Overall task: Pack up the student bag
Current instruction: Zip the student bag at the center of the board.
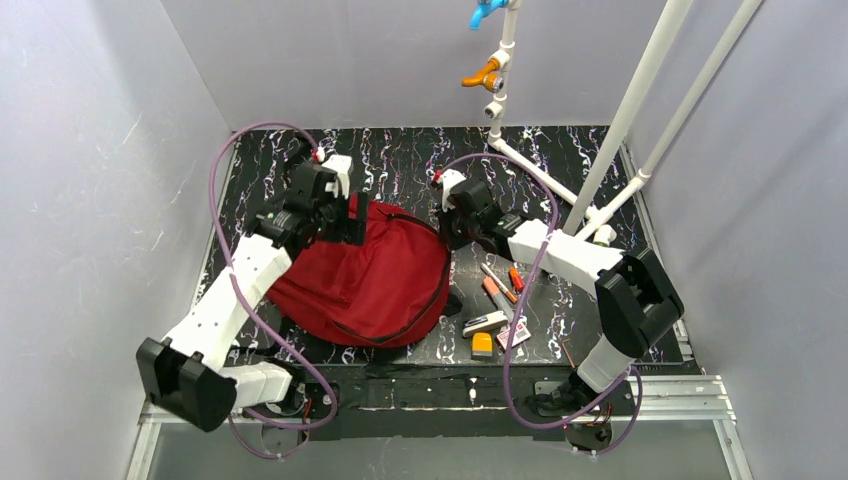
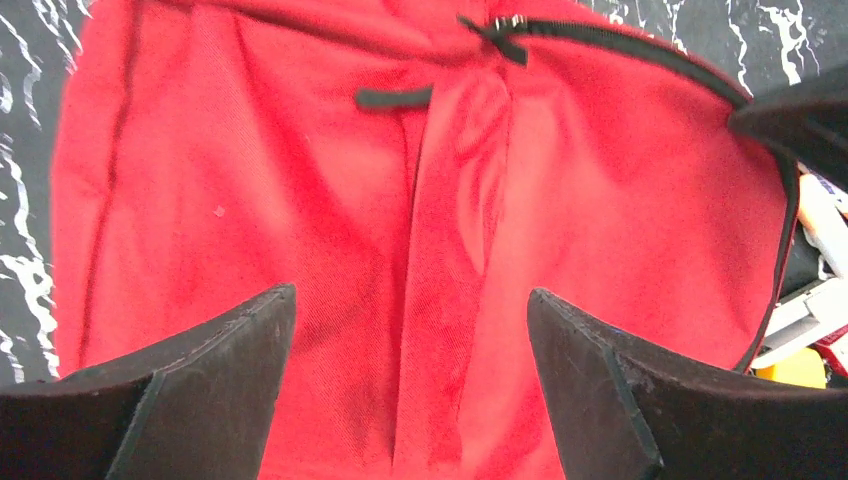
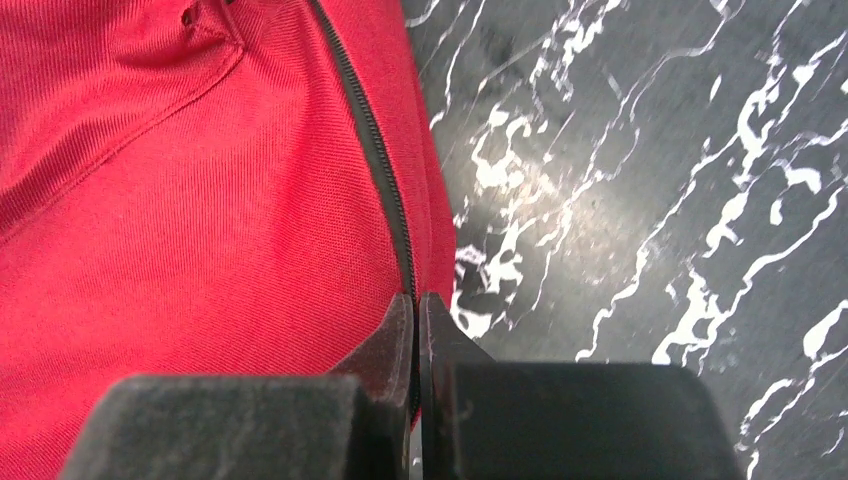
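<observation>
There was one red backpack [image 1: 370, 275] and two robot arms, a left arm [image 1: 235, 290] and a right arm [image 1: 565, 255]. Beside the backpack lay three pens [image 1: 492, 292], one yellow block [image 1: 482, 345] and one white case [image 1: 485, 322]. The pipe frame [image 1: 627, 110] carried two clamps, one blue clamp [image 1: 487, 12] and one orange clamp [image 1: 482, 73].

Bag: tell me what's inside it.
Nothing inside shows: the red fabric of the bag covers its interior, so any contents are hidden. The only loose things in sight, such as pens, lie outside on the table.
</observation>
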Robot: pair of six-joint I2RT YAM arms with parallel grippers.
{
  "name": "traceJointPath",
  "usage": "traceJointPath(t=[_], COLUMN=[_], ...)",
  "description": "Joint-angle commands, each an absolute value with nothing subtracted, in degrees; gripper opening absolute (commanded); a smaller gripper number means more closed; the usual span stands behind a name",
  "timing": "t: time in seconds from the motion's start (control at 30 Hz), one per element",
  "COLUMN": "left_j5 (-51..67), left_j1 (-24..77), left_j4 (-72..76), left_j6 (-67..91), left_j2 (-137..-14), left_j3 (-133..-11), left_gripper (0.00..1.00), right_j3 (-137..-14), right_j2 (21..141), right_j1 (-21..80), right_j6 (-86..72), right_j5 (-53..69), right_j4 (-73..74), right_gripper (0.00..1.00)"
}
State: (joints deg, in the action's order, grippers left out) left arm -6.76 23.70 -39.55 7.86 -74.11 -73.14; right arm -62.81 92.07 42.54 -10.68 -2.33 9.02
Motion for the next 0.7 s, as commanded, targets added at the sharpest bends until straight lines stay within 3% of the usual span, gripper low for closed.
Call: traceJointPath(t=[0.0,0.2,0.33,0.57,0.67], left_j5=[-2.73,8.70,10.81,7.92,9.53], left_j1=[22.17,22.06,22.91,30.39,30.52], left_j4=[-31.01,-23.00,-21.64,-10.97,-4.84], left_j6=[13.54,18.11,22.15,34.78,41.46], left_j2=[-71.83,-74.50,-74.38,-62.47,-58.30], left_j3=[-62.88,-59.47,-57.15,-40.22,-32.39], left_gripper=[0.84,0.73,0.56,0.58,0.65], right_j3=[-66.56,-64.25,-62.97,-61.81,-62.43], right_j2=[93.58,93.27,92.46,93.24,94.57], right_j1=[41.64,41.66,41.66,41.59,41.66], right_j6=[-8.62,-11.79,-13.31,-14.03,-14.04], right_j5=[-1.68,2.76,4.35,4.69,5.66], right_j4=[7.79,6.66,6.48,5.15,5.55], right_gripper=[0.01,0.01,0.01,0.01,0.13])
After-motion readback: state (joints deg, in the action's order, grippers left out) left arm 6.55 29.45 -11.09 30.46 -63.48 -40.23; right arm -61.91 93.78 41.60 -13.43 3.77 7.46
